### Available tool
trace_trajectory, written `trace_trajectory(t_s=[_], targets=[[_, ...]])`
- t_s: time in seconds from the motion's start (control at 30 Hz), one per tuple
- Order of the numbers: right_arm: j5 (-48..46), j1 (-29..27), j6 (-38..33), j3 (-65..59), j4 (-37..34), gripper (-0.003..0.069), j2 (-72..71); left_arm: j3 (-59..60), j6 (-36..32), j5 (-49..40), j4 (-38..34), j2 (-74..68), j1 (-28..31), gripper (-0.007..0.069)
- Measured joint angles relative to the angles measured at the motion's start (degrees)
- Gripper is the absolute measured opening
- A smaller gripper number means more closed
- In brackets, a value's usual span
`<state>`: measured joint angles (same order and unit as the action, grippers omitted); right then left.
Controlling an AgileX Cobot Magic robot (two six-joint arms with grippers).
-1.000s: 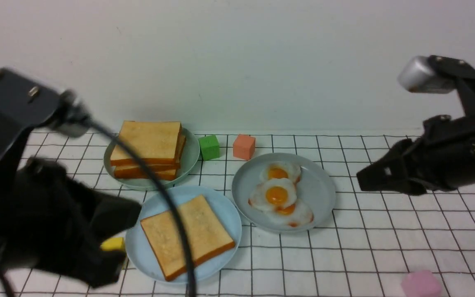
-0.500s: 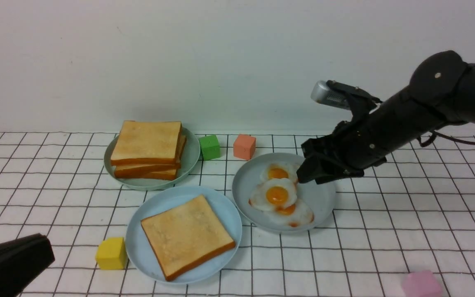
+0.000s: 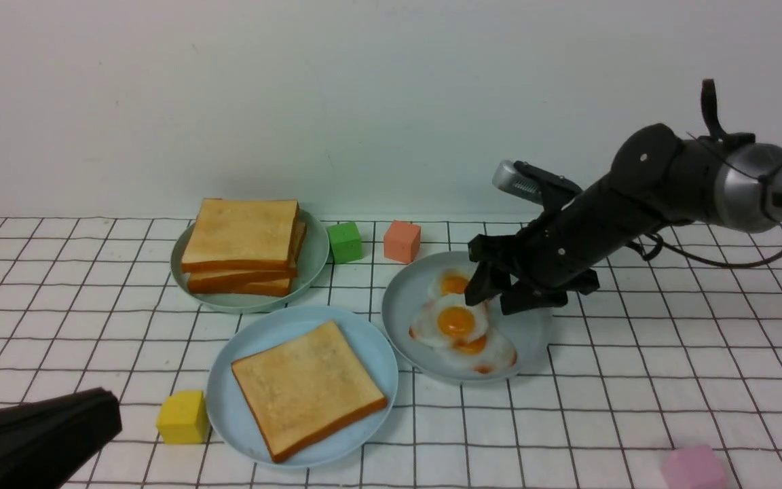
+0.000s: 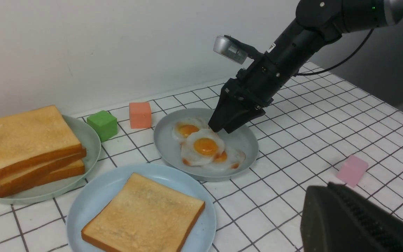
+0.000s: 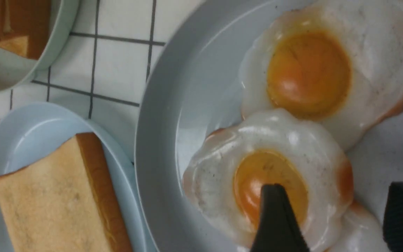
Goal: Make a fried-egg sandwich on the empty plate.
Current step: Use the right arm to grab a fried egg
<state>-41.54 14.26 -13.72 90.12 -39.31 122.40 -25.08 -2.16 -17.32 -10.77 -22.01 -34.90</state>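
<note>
Centre right: black right gripper (image 3: 491, 303), jaws wide apart, empty, above topmost white orange-yolked fried egg (image 3: 455, 320). Lower left: black left gripper (image 3: 58, 435), jaws shut.

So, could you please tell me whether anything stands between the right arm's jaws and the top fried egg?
Nothing visible does: the open jaws are right over the top egg, which lies uncovered on the grey plate.

Black arm (image 3: 608, 217), tool (image 3: 493, 304) — silver band (image 3: 751, 187)
</note>
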Motion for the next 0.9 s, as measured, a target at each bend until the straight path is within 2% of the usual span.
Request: trace_trajectory(t_s=[0.27, 0.53, 0.73, 0.9], targets=[[1.92, 0.0, 0.0, 0.25, -1.66, 0.0421, 1.92, 0.05, 0.0, -0.35, 0.0, -0.01, 0.0, -0.0013], [3.14, 0.0, -3.57, 0.32, -8.22, 0.0421, 2.85, 0.05, 0.0, -0.38, 0.0, -0.01, 0.0, -0.0013], [3.2, 0.0, -4.13, 0.32, -8.58, 0.0421, 3.71, 0.05, 0.0, -0.38, 0.0, -0.01, 0.0, -0.0013], [3.16, 0.0, -4.2, 0.32, -8.88, 0.0367, 3.91, 0.05, 0.0, -0.38, -0.05, -0.01, 0.0, -0.0013]])
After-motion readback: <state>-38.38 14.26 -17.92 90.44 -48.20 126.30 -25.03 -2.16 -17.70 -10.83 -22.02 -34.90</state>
